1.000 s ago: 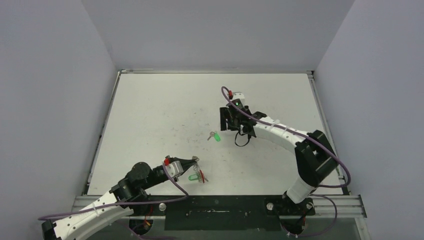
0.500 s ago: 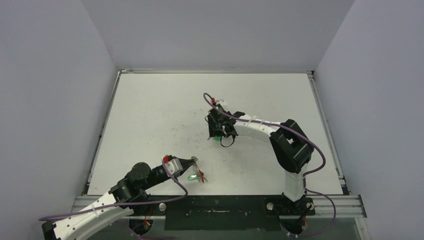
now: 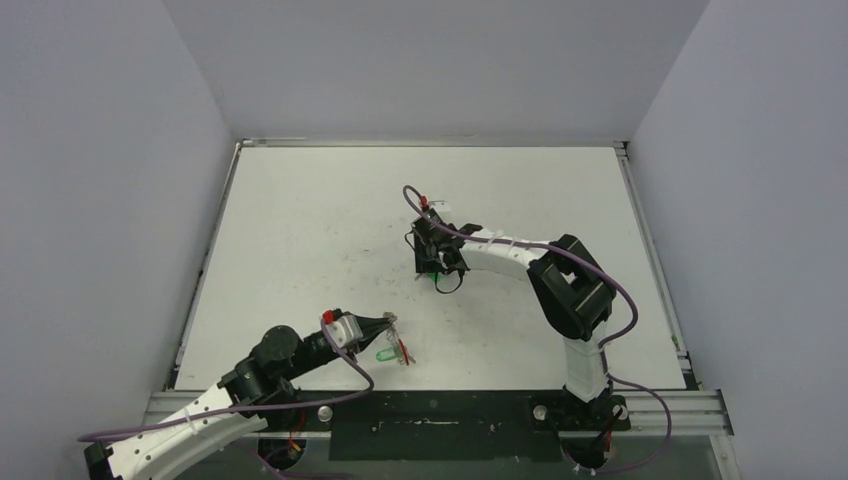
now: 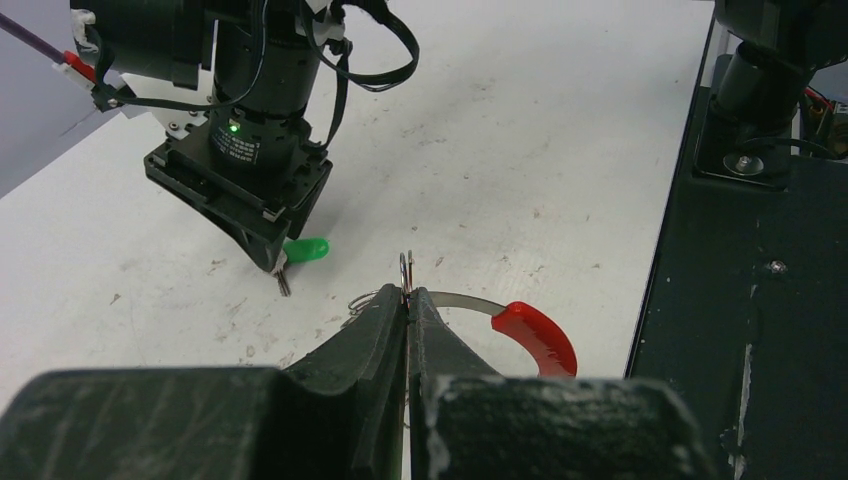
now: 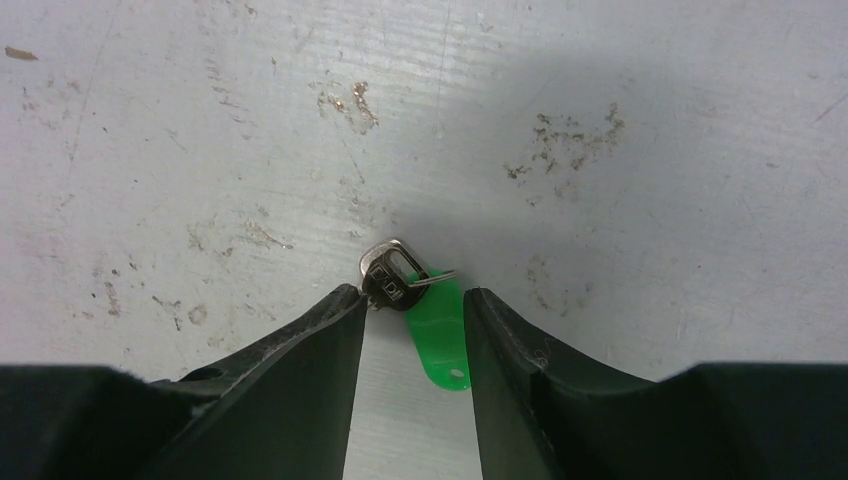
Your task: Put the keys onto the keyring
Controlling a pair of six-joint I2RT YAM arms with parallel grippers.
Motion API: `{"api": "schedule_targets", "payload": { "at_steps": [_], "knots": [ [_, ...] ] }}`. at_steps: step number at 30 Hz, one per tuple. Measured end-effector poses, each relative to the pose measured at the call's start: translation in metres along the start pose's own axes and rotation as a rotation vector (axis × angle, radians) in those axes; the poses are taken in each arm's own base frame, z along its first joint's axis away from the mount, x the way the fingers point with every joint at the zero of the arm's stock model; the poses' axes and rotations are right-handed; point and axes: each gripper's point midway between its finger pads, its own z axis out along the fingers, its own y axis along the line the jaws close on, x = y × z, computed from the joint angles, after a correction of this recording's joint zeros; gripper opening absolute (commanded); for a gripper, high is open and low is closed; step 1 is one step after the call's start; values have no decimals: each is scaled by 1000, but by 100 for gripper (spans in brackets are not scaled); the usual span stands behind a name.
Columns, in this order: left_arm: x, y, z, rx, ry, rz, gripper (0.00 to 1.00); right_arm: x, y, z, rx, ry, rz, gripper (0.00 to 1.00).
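The keys [image 5: 385, 275], joined to a green tag [image 5: 437, 335], are seen flat on the white worktop [image 3: 300, 220] near its middle, the silver key head at 11 o'clock of the tag in the right wrist view. They are straddled by the right gripper [image 5: 412, 300], its fingers spread, one on each side. At 7 o'clock of the keys, the keyring [image 4: 535, 335] is pinched by the left gripper [image 4: 408, 300], its fingers pressed together on the thin metal band, the red segment at 5 o'clock of them.
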Motion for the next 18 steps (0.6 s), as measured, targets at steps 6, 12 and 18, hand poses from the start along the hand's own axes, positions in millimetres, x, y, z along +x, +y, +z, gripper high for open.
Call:
{"api": "schedule_targets", "payload": {
  "at_steps": [6, 12, 18],
  "knots": [
    [-1, 0, 1, 0, -3, -6, 0, -5, 4, 7, -4, -10, 6, 33],
    [4, -1, 2, 4, 3, -9, 0, -9, 7, 11, -7, -14, 10, 13],
    [8, -2, 2, 8, 11, -10, 0, -13, 10, 10, -15, -24, 6, 0]
  ]
}}
